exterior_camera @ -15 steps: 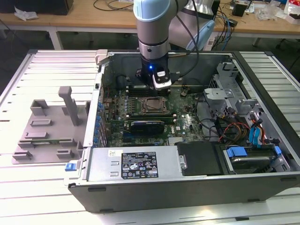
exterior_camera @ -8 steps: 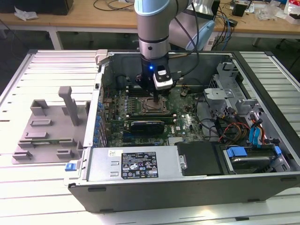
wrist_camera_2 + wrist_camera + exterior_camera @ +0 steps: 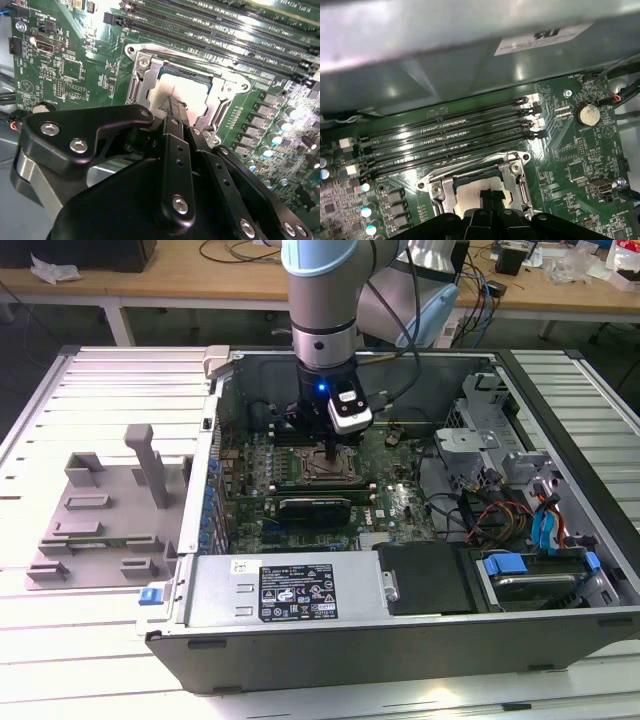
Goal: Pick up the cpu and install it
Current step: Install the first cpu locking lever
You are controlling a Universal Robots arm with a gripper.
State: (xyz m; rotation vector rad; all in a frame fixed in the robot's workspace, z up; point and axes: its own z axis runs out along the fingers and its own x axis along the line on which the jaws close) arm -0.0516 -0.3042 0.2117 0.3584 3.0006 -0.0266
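Cpu (image 3: 182,90) sitting in motherboard socket (image 3: 142,80), silvery top showing. You are holding tool (image 3: 176,107) directly over it, fingers pressed together, tips at chip surface. Risk: any sideways drag now could be skewing chip, bending socket pins.

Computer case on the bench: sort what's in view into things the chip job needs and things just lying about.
Job:
- cpu, sitting in the socket frame on the motherboard
- gripper, right over the cpu

Lying about:
- grey tray, at the exterior view's left
- memory slots
- coin battery
- power supply
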